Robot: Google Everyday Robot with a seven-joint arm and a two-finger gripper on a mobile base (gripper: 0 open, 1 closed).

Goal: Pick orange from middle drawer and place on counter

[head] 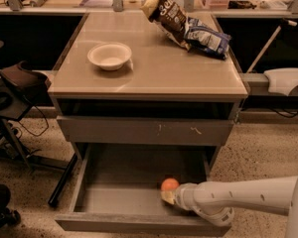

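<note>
Can see the gripper point(167, 198) low down inside the drawer point(114, 200), near the front right corner. Sits at the end of a white arm point(238, 200) stretched in from the right. Has a yellowish block at its tip. Either touches the orange point(169, 184) or sits just beside it; hard to say which. Hard to say how wide it is spread too, or whether it has hold of anything.

Can see the orange down on the grey drawer floor, right of the middle, just behind the gripper's tip. Looks small, round and bright.

Can see the drawer pulled far out, toward the camera.

Just above it, another drawer front point(144, 131), grey, with pale scratches. On top of that, the counter point(159, 76), beige and shiny.

On the counter, a white bowl point(109, 55) near the left side. At the back right, a brown bag point(165, 13) and a blue bag point(207, 37), leaning together, well apart from the bowl.

Left of the cabinet, a dark chair point(20, 81) on a speckled floor point(268, 152).
</note>
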